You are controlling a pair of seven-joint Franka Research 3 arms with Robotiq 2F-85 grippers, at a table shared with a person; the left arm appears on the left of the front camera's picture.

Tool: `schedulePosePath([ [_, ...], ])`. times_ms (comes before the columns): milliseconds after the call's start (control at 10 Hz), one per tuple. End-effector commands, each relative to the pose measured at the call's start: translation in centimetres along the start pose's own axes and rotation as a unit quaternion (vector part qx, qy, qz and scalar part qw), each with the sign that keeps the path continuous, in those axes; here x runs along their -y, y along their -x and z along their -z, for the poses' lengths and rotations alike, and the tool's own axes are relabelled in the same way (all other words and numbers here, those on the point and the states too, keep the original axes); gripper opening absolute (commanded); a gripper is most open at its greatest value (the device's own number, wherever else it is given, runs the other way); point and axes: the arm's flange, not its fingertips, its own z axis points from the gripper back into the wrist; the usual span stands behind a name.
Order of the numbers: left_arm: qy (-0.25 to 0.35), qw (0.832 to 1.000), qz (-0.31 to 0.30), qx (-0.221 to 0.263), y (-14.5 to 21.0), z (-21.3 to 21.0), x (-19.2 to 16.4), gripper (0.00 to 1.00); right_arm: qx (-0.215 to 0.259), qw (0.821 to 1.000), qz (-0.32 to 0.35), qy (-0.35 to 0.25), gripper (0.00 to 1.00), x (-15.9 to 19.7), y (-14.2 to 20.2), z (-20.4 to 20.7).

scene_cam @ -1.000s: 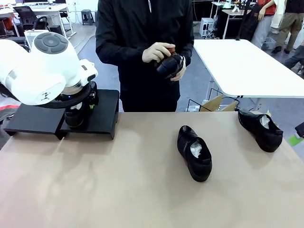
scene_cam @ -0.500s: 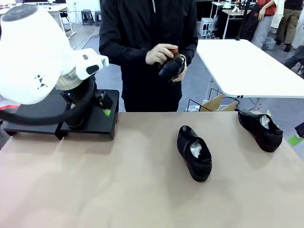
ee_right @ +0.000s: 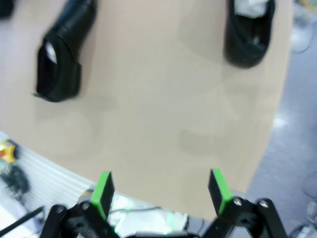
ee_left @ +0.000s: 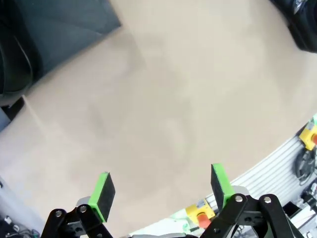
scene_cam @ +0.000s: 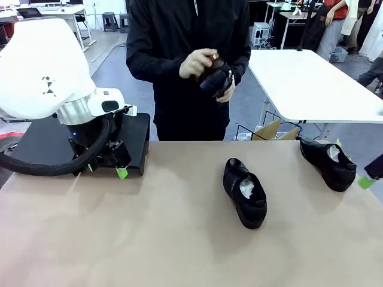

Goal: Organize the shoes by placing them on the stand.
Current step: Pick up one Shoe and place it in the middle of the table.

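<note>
One black shoe (scene_cam: 245, 192) with white paper inside lies mid-table, and another shoe (scene_cam: 328, 162) lies at the far right. A person across the table holds a third shoe (scene_cam: 214, 78) in both hands at chest height. The black stand (scene_cam: 136, 133) sits at the far left, partly behind my left arm. My left gripper (scene_cam: 106, 168) hangs open and empty at the stand's front edge. In its wrist view the left gripper (ee_left: 161, 191) faces bare tabletop, with the stand (ee_left: 64, 25) at top left. My right gripper (ee_right: 161, 191) is open above the table, with two shoes (ee_right: 62, 54) (ee_right: 247, 29) ahead.
A white table (scene_cam: 311, 84) stands behind at the right, with a cardboard box (scene_cam: 269, 130) below it. The tabletop (scene_cam: 149, 239) in front of the shoes is bare. A rail with a red button (ee_left: 200, 218) runs along the table's near edge.
My left arm has swung away from over the stand, and its gripper now hangs at the stand's front edge. The person has raised the held shoe slightly.
</note>
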Motion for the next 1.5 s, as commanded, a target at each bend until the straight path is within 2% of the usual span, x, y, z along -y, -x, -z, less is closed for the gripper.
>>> schedulePosePath([
  [0, -0.005, 1.0, 0.005, 0.028, 0.7, -1.2, 1.1, 1.0, -0.027, 0.997, -0.06, 0.034, 1.0, 0.0, -3.3, 0.4],
  [200, -0.005, 1.0, 0.005, 0.028, 0.7, -1.2, 1.1, 1.0, -0.024, 0.995, -0.068, 0.062, 1.0, -2.1, -6.0, 2.2],
  [300, -0.005, 1.0, 0.005, 0.028, 0.7, -1.2, 1.1, 1.0, -0.03, 0.998, -0.048, 0.028, 1.0, -1.3, -2.9, 1.2],
  [500, -0.005, 1.0, 0.005, 0.028, 0.7, -1.2, 1.1, 1.0, -0.03, 0.998, -0.048, 0.028, 1.0, -1.3, -2.9, 1.2],
  [600, -0.005, 1.0, 0.005, 0.028, 0.7, -1.2, 1.1, 1.0, -0.036, 0.997, -0.059, 0.037, 1.0, -1.8, -4.3, 1.9],
  [800, -0.005, 1.0, 0.005, 0.028, 0.7, -1.2, 1.1, 1.0, -0.043, 0.996, -0.06, 0.049, 1.0, -2.6, -10.3, 3.2],
  [1100, -0.005, 1.0, 0.005, 0.028, 0.7, -1.2, 1.1, 1.0, -0.05, 0.996, 0.015, 0.074, 1.0, -0.3, -18.7, 6.1],
  [1200, -0.005, 1.0, 0.005, 0.028, 0.7, -1.2, 1.1, 1.0, -0.044, 0.994, 0.046, 0.09, 1.0, 0.3, -20.7, 7.1],
  [1400, -0.005, 1.0, 0.005, 0.028, 0.7, -1.2, 1.1, 1.0, -0.038, 0.986, 0.093, 0.133, 1.0, 1.5, -21.9, 8.2],
])
